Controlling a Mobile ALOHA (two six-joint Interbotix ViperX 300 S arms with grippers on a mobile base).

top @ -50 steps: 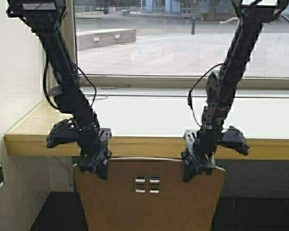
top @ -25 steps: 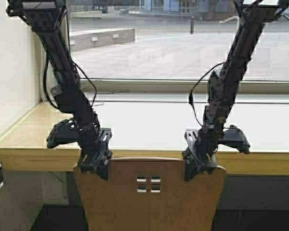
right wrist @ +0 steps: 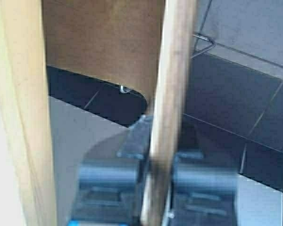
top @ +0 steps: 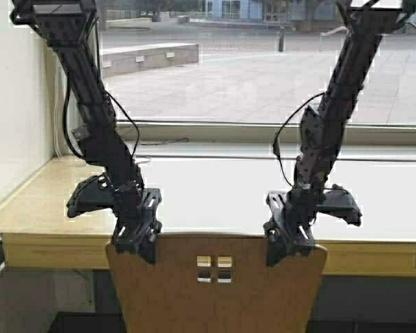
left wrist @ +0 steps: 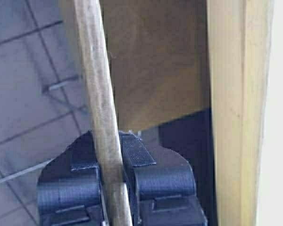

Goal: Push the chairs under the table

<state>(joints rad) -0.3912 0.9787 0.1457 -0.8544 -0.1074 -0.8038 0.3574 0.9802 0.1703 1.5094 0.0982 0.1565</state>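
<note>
Both end effectors were clamped on the chair [top: 215, 284] backrest's top edge, left end effector [top: 135, 236] near one corner, right end effector [top: 288, 239] near the other. Chair sat right up against the desk [top: 48, 201] front edge.

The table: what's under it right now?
Under the table, the wrist views show the chair seat beside its front edge. The backrest, clamped by left gripper and right gripper, hides the rest.
</note>
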